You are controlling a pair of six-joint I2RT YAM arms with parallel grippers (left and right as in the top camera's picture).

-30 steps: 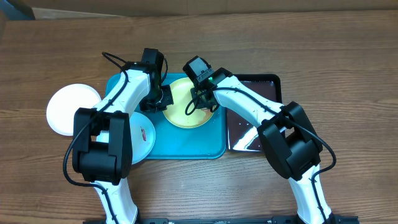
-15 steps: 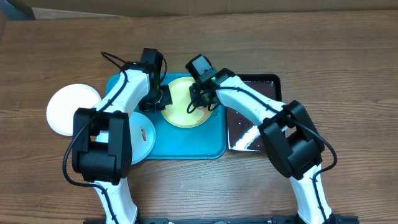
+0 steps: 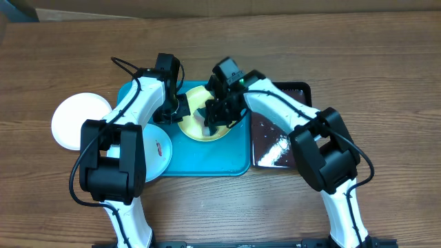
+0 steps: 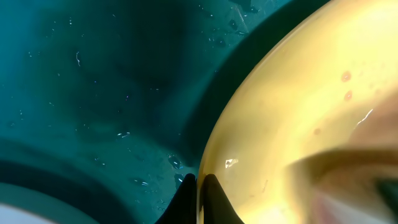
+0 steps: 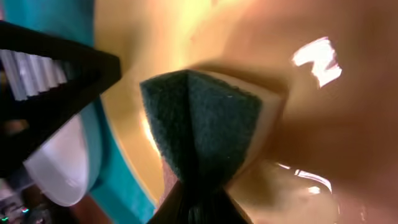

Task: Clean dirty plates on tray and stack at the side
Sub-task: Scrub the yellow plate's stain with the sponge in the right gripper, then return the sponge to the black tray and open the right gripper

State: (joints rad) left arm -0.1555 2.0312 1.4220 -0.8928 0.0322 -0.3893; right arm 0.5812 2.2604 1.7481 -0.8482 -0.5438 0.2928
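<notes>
Nearest me, the pale blue plate (image 3: pixel 162 156) lies over the near-left edge of the tray (image 3: pixel 207 160), partly under my left arm, and it carries a reddish smear, so I count it as not yet washed. Just right of the tray sits the black pan (image 3: pixel 279 148), which plays no part at present. Off the tray's left side, on the bare desk (image 3: pixel 344 62), lies the white plate (image 3: pixel 72 120); I take that spot for the stacking place. Further back, on the far half of the tray, is the yellow-green plate (image 3: pixel 193 131), and that is where the work is. My left fingers (image 4: pixel 184 202) are clenched on its rim at the side facing the tray's left edge, steadying it. My right fingers (image 5: pixel 180 208) are pinched on a sponge (image 5: pixel 205 124), green scouring face outward, pressed against the plate's inner surface. So the step in hand is scrubbing this plate. A few faint reddish specks (image 4: pixel 346 77) show on the plate, so I judge the cleaning unfinished. The next move calls for letting go of the sponge and opening the left grip. Then the plate must be lifted by its rim and carried over the tray's left edge onto the white plate.
</notes>
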